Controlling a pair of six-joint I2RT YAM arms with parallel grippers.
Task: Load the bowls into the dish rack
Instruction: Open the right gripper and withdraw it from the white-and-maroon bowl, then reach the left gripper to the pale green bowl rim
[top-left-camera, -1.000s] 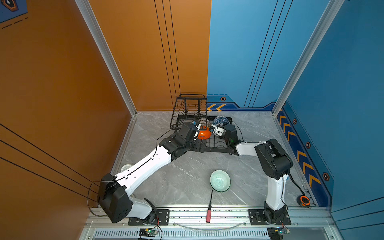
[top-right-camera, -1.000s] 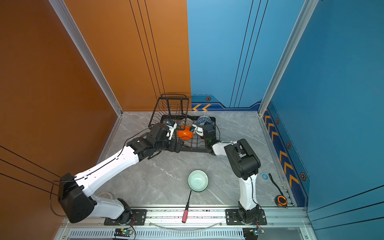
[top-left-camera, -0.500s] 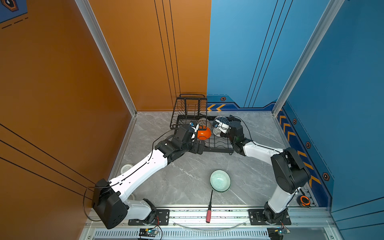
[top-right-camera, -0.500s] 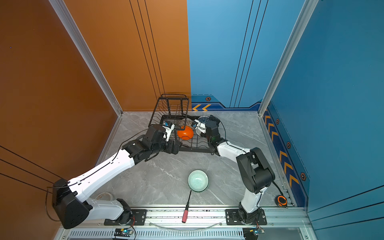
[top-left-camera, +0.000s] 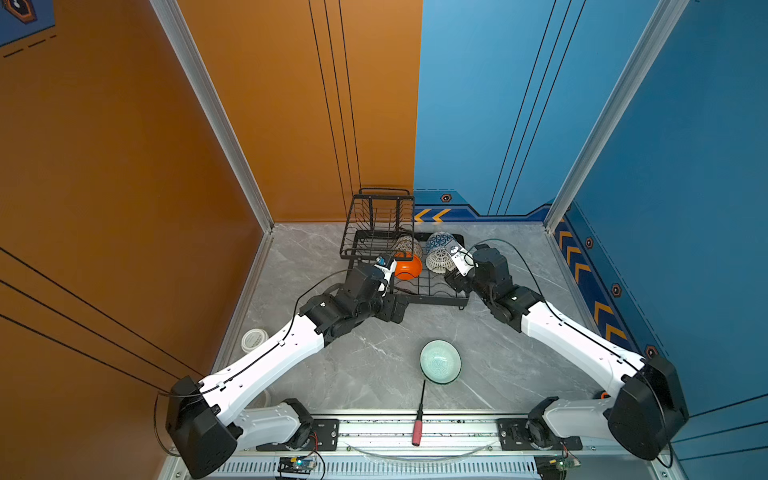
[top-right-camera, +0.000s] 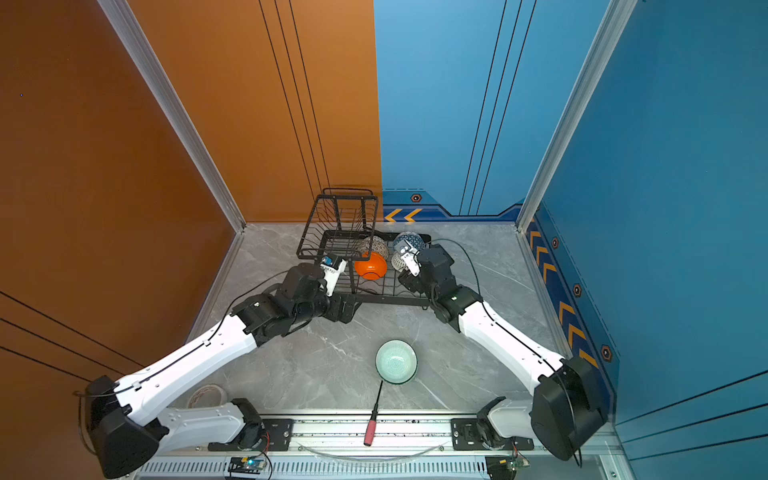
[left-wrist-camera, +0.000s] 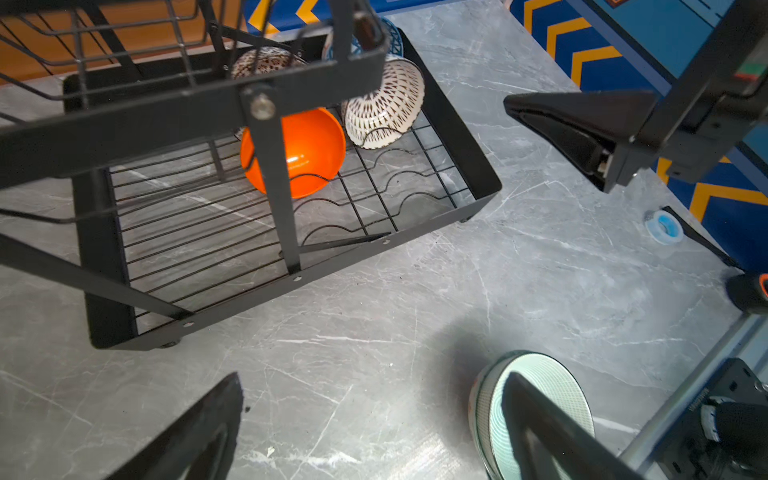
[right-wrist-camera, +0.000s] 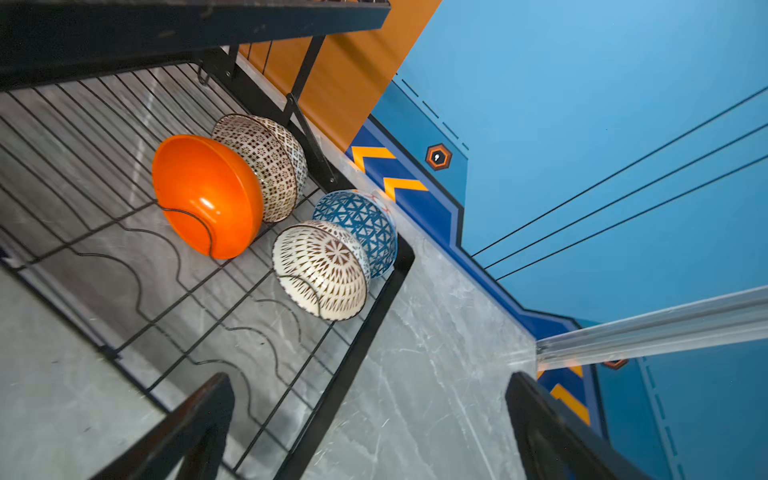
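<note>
— At the near edge of the dish rack (top-left-camera: 436, 300), state the condition of each claw.
— Item 1: my left claw (left-wrist-camera: 374, 374) is spread wide, with nothing between its fingers (left-wrist-camera: 203, 432). It hangs over the marble table (left-wrist-camera: 415, 332), just off the rack's near left corner. Item 2: my right claw (right-wrist-camera: 370, 374) is likewise spread wide and grips nothing. It sits at the rack's near right corner, facing across the lower tray.
— Locate the bowls.
— Four stand on edge in the wavy slots at the far end of the lower tray. The orange bowl (right-wrist-camera: 203, 191) leans on the brown lattice-patterned bowl (right-wrist-camera: 266, 166) behind it. Beside that pair, the cream bowl with brown dashes (right-wrist-camera: 320, 270) rests against the blue-white triangle-patterned bowl (right-wrist-camera: 357, 220), which is next to the tray's side rim.
— Is any bowl outside the rack?
— One. The pale mint green bowl (top-left-camera: 440, 360) stands upright on the table, well apart from the rack, between my two arms in both top views. A red-handled screwdriver (top-left-camera: 416, 432) lies near it, tip toward the bowl. In my left wrist view, one finger crosses in front of this bowl.
</note>
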